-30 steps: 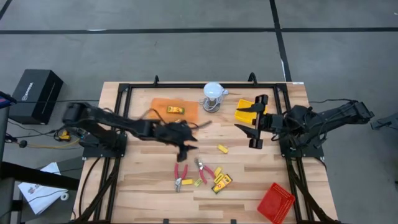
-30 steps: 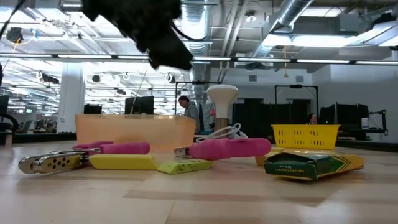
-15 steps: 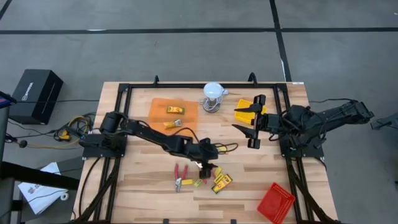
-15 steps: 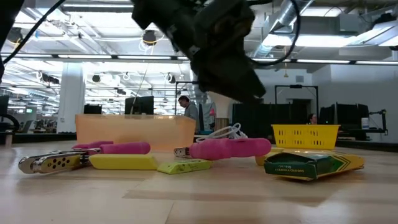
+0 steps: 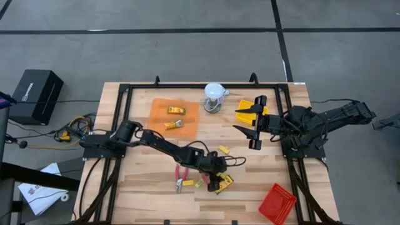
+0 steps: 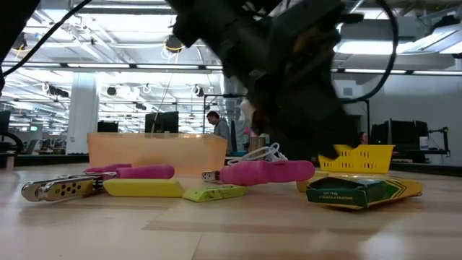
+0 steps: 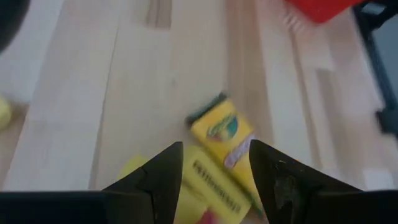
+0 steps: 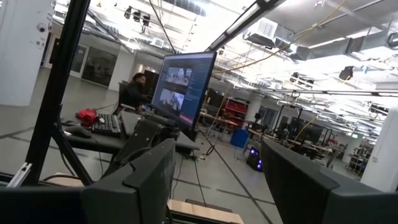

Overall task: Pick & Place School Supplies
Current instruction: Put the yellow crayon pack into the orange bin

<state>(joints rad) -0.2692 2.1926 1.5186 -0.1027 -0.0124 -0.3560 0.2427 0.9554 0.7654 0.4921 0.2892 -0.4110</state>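
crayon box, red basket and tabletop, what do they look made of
Crayon box: seems to be printed cardboard, matte, with creased folded edges. Red basket: probably moulded plastic, going by its uniform colour and slotted walls. Tabletop: wood planks, pale with visible grain and seams, lightly sealed by the look of it.

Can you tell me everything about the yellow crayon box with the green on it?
The crayon box is a small yellow cardboard packet with a green end and a printed label. It lies flat on the wooden table, beside another yellow packet. The open left gripper hovers right above it, not touching.
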